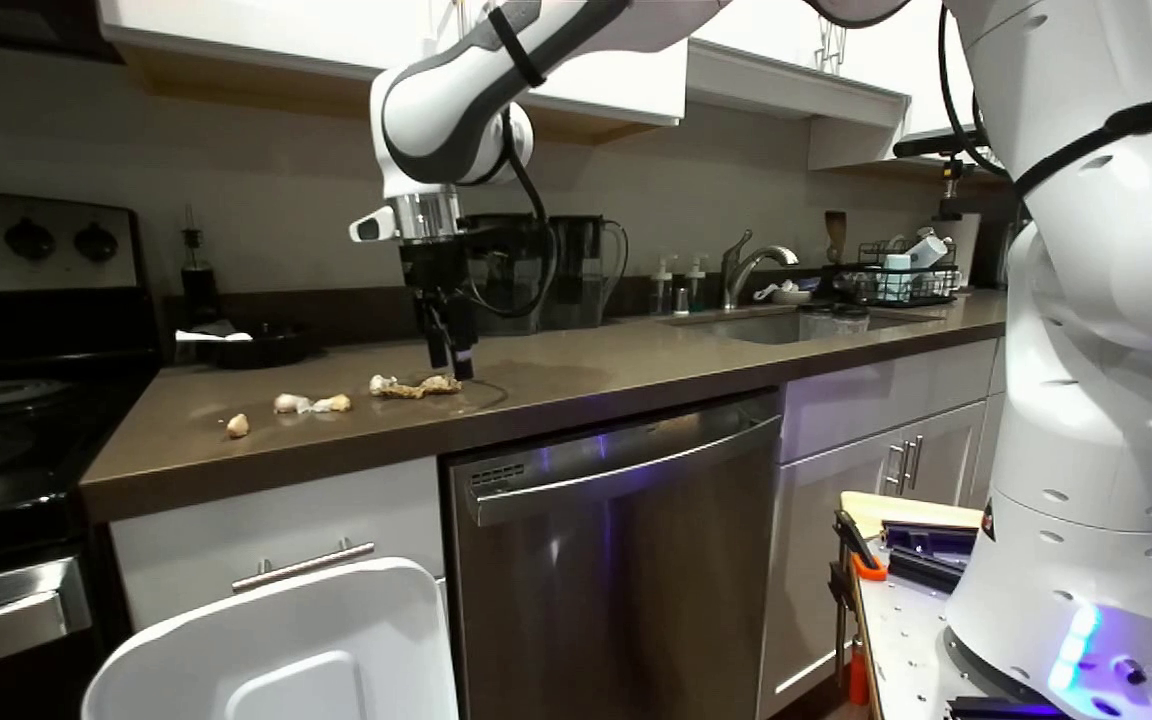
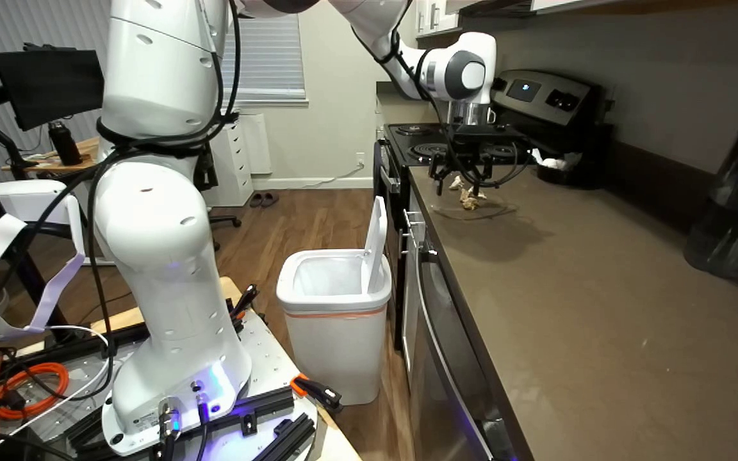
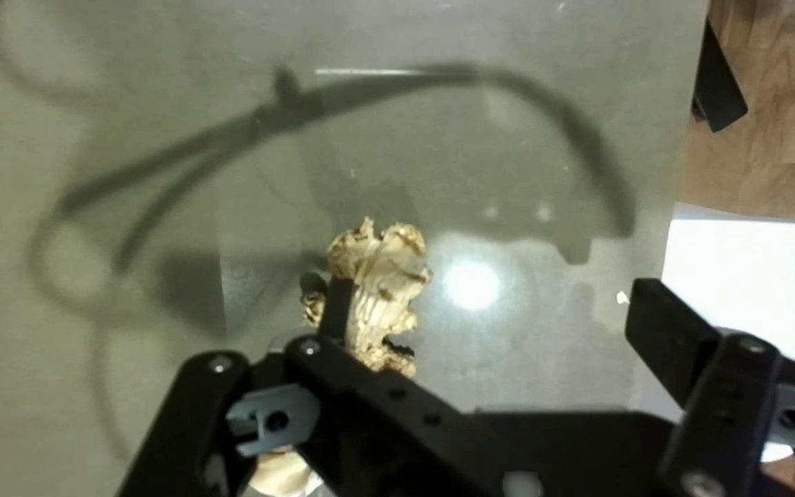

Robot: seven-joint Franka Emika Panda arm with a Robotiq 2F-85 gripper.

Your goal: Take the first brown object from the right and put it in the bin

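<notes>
The first brown object is a knobbly tan-brown lump (image 1: 439, 384) on the brown counter; it also shows in an exterior view (image 2: 469, 200) and in the wrist view (image 3: 390, 276). My gripper (image 1: 450, 366) is open and empty, pointing down close above the counter at the lump's end; it also shows in an exterior view (image 2: 457, 187). In the wrist view the gripper (image 3: 497, 307) has one finger overlapping the lump, hiding part of it; the lump is not centred between the fingers. The white bin (image 2: 337, 349) stands on the floor with its lid (image 1: 266, 640) raised.
Cream and tan lumps (image 1: 291, 403) and a smaller lump (image 1: 237, 426) lie farther along the counter (image 1: 576, 375) towards the stove (image 1: 6, 420). Pitchers (image 1: 576, 270) and a black pan (image 1: 256, 348) stand against the wall. A dishwasher (image 1: 616, 560) is below the counter's edge.
</notes>
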